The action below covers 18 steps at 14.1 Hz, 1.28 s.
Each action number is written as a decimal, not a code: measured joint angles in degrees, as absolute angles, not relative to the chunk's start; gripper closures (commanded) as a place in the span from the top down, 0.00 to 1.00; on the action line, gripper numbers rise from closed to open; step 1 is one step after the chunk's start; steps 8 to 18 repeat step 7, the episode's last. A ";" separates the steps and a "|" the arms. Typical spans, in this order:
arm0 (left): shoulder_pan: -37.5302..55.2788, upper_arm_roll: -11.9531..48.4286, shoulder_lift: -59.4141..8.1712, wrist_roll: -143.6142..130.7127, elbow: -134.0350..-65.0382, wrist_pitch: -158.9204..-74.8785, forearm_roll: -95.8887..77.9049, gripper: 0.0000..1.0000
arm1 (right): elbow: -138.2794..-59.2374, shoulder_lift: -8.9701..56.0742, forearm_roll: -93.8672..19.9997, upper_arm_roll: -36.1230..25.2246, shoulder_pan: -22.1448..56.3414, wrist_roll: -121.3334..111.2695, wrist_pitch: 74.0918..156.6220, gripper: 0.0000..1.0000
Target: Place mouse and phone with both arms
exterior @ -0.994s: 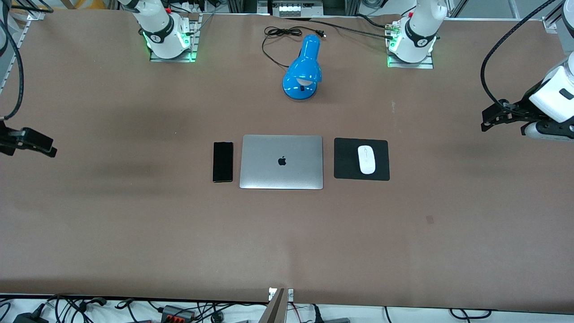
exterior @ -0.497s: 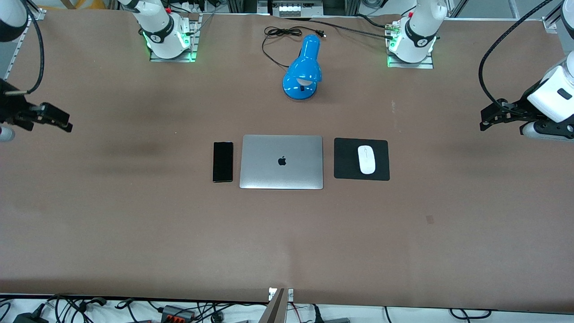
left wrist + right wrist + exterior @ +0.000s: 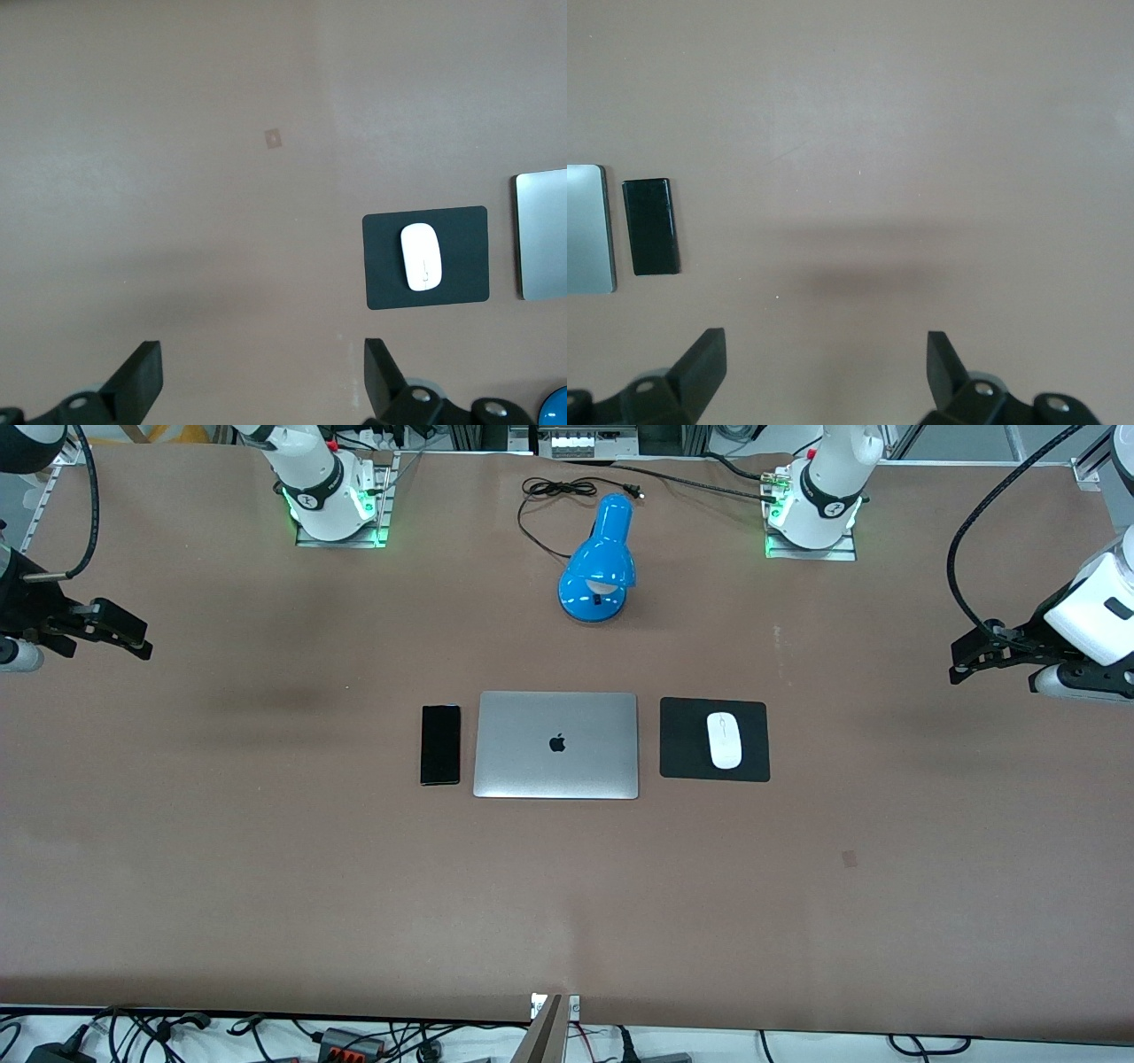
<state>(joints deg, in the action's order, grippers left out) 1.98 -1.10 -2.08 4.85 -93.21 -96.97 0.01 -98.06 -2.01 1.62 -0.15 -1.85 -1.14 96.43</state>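
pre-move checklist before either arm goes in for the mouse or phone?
1. Left end effector open, holding nothing, over bare table at the left arm's end: ok.
2. Right end effector open, holding nothing, over bare table at the right arm's end: ok.
3. Mouse lying on the mouse pad, nothing on top: ok.
4. Phone flat on the table beside the closed laptop, not touching it: ok.
5. Lamp standing apart from both targets: ok.

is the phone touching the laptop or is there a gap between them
Apart. The right wrist view shows a plain strip of table between the phone and the laptop; the front view shows the same gap.
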 measured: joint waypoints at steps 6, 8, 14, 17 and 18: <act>2.02 -1.10 -2.14 4.85 -93.10 -96.85 0.01 1.00 | -98.21 -2.78 1.62 -0.16 -1.85 -1.56 95.88 1.00; 2.02 -1.10 -2.15 4.85 -93.10 -96.84 0.01 1.00 | -98.21 -2.79 1.62 -0.16 -1.85 -1.64 95.84 1.00; 2.02 -1.10 -2.15 4.85 -93.10 -96.84 0.01 1.00 | -98.21 -2.79 1.62 -0.16 -1.85 -1.64 95.84 1.00; 2.02 -1.10 -2.15 4.85 -93.10 -96.84 0.01 1.00 | -98.21 -2.79 1.62 -0.16 -1.85 -1.64 95.84 1.00; 2.02 -1.10 -2.15 4.85 -93.10 -96.84 0.01 1.00 | -98.21 -2.79 1.62 -0.16 -1.85 -1.64 95.84 1.00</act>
